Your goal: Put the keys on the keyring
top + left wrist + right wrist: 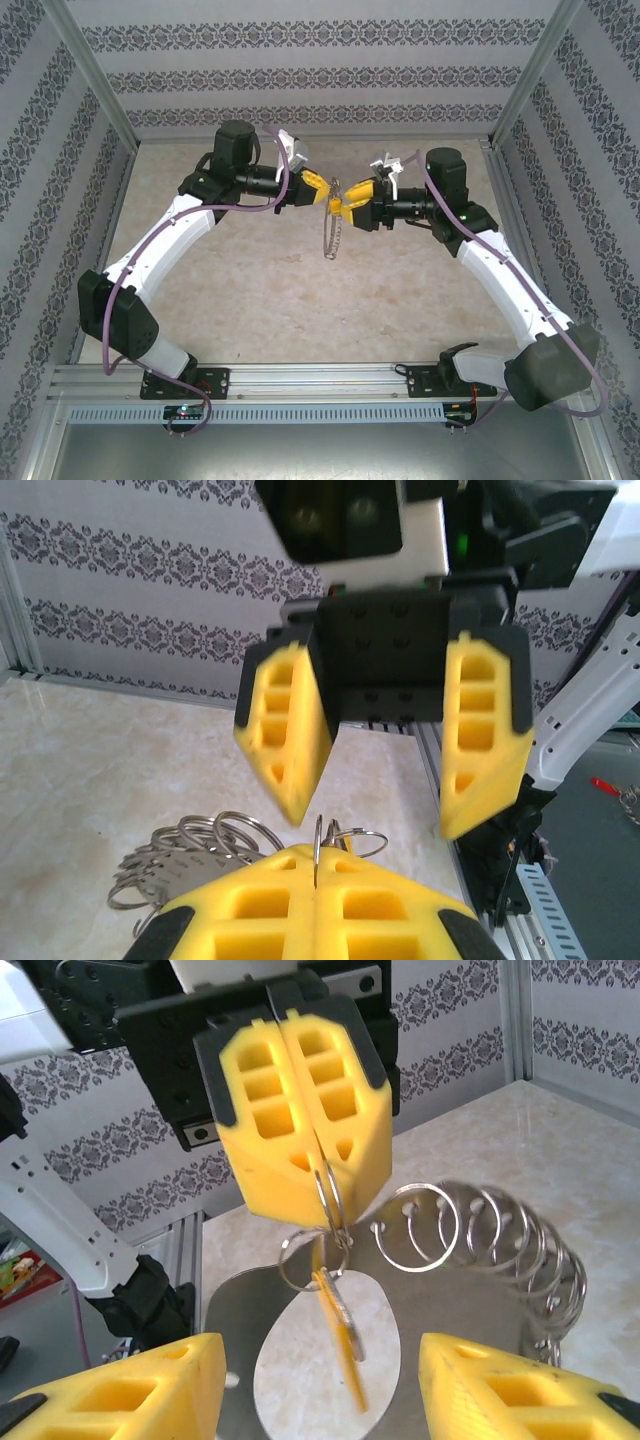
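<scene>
Key [343, 1340] hangs long-axis down, edge-on, just below the left gripper [318, 1198], clamped on the keyring [331, 238]; right gripper [372, 820], fingers spread, faces it head-on.

White links and black joints form the left arm [165, 235] and right arm [510, 285], each with a mauve cable [108, 325]. The right gripper [375, 822] has yellow fingers [283, 725] with square pockets, and a green dot [462, 545], perhaps an LED.
</scene>
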Available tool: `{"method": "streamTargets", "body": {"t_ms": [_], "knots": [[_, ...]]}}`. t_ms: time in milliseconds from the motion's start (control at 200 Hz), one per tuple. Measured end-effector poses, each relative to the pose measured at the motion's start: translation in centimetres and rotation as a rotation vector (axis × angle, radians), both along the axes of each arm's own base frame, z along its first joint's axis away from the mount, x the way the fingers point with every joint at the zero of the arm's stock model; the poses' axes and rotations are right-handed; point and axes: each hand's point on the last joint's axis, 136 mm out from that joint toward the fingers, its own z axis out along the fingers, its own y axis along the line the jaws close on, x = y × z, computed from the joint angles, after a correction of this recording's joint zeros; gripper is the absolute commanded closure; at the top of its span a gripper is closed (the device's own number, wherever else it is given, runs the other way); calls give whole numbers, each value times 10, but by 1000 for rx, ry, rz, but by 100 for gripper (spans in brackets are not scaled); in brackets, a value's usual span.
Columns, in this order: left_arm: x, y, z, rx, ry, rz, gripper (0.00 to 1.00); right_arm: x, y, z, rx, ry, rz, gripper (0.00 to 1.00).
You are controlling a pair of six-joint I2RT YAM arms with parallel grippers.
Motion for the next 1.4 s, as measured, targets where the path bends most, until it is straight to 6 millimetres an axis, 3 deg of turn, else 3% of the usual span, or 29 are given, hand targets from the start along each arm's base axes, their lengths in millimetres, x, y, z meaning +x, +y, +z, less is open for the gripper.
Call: {"method": "streamTargets", "body": {"t_ms": [170, 365, 445, 520, 669, 844, 894, 1089, 1399], "knots": [[-2, -3, 4, -19, -3, 2, 100, 3, 10, 9, 32, -36, 9, 47], [0, -3, 1, -23, 6, 17, 100, 12, 18, 4, 38, -16, 20, 63], [1, -3, 1, -25, 11, 20, 100, 12, 18, 3, 36, -13, 19, 63], [1, -3, 3, -29, 7, 24, 100, 12, 17, 3, 37, -16, 19, 56], [0, -2, 7, -37, -4, 27, 100, 10, 14, -5, 32, -2, 11, 58], [0, -2, 10, -46, -10, 28, 100, 10, 12, -8, 31, 5, 7, 69], [0, -3, 11, -48, -12, 28, 100, 11, 12, -7, 32, 6, 5, 79], [2, -2, 11, -50, -13, 36, 100, 8, 13, -6, 37, 8, 18, 100], [5, -4, 7, -69, 4, 51, 100, 2, 16, -14, 16, 38, 40, 100]]}}
